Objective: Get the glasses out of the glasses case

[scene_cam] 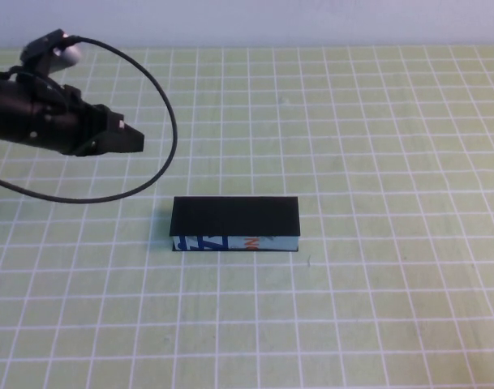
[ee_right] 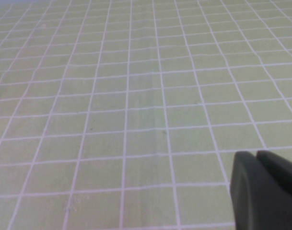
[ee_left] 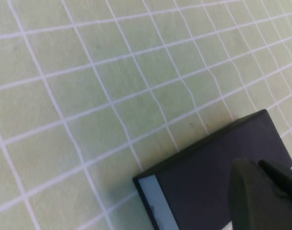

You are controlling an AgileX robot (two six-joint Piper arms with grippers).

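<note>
The glasses case point(scene_cam: 235, 224) lies closed in the middle of the mat, its flat black lid on top and its light blue printed side facing me. The glasses are hidden. My left gripper point(scene_cam: 133, 138) hangs in the air at the far left, up and to the left of the case, with its fingers together and empty. In the left wrist view the case point(ee_left: 208, 167) shows beyond the closed fingertips point(ee_left: 261, 191). My right gripper point(ee_right: 263, 189) is out of the high view; its fingers are together over bare mat.
A green mat with a white grid point(scene_cam: 376, 146) covers the table. A black cable point(scene_cam: 161, 154) loops from the left arm down over the mat, left of the case.
</note>
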